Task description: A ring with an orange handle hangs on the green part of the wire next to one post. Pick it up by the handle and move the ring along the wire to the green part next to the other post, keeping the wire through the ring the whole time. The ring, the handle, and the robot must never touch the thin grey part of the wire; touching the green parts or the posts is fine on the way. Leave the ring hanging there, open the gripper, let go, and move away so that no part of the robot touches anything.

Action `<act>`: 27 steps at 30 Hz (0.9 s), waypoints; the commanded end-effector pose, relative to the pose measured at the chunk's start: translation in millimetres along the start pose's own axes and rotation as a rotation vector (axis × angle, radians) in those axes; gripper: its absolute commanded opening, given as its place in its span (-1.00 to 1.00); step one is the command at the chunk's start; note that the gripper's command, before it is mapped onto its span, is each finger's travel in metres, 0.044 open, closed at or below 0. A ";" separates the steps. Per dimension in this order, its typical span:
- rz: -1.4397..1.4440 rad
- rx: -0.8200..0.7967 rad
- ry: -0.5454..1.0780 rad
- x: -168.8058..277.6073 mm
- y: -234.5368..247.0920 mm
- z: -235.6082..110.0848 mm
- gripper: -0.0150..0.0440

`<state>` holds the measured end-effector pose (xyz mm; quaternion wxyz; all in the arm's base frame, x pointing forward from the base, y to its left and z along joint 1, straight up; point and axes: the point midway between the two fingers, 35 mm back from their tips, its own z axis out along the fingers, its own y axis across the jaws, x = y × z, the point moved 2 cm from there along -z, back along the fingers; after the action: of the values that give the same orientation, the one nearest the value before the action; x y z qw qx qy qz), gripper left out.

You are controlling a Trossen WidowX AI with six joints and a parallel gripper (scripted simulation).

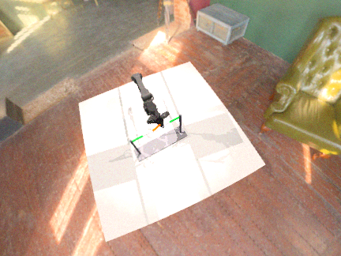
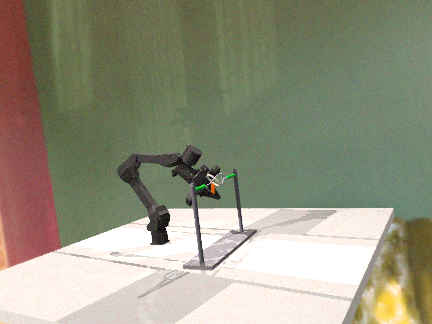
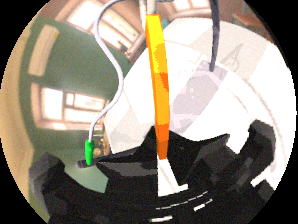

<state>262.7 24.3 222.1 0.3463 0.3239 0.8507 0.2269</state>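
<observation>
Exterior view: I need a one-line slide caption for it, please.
Gripper shut on the orange handle, carrying the ring along the wire between two posts.

My pincer (image 3: 161, 171) looks like matt black plastic, closed on a smooth, glossy orange handle (image 3: 158, 83). The wire (image 3: 109, 63) looks like thin grey metal.
</observation>
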 end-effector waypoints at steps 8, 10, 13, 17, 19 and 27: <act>0.008 0.043 0.048 -1.2 14.0 -7.9 -1.00; -0.025 0.058 0.047 -1.5 11.9 -8.1 -1.00; -0.071 0.079 0.046 -2.0 8.6 -8.3 -1.00; -0.169 0.119 0.043 -3.3 0.3 -8.9 -1.00; -0.227 0.143 0.042 -4.3 -5.0 -9.3 -1.00; -0.451 0.228 0.034 -11.5 -24.8 -12.0 -1.00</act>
<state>253.8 5.9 225.0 0.3366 0.1949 0.9170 0.0888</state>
